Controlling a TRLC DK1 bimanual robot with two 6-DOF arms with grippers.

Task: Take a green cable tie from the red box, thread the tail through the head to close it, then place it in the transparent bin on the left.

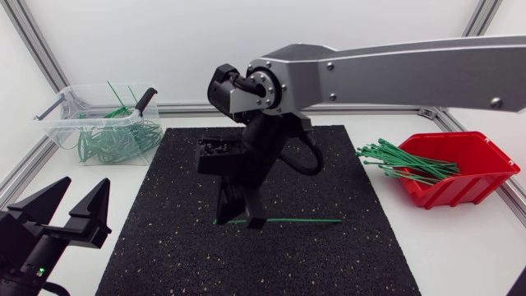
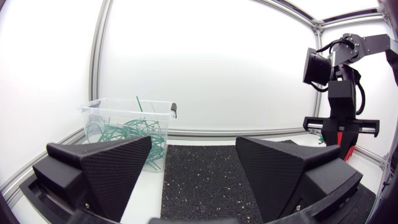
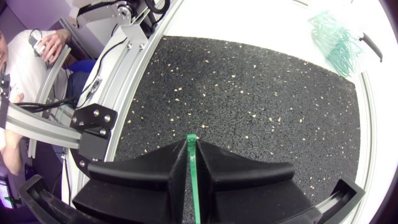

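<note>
Jaws of the right gripper (image 3: 189, 148) pinch a green cable tie (image 1: 300, 220) over the black mat (image 1: 353, 185). Left gripper (image 1: 76, 192) sits beside the mat, jaws spread wide.

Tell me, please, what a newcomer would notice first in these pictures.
The right arm's matte black gripper stands at the middle of the black speckled mat, shut on a thin green cable tie. At the right, a red plastic box bristles with more green ties.
</note>
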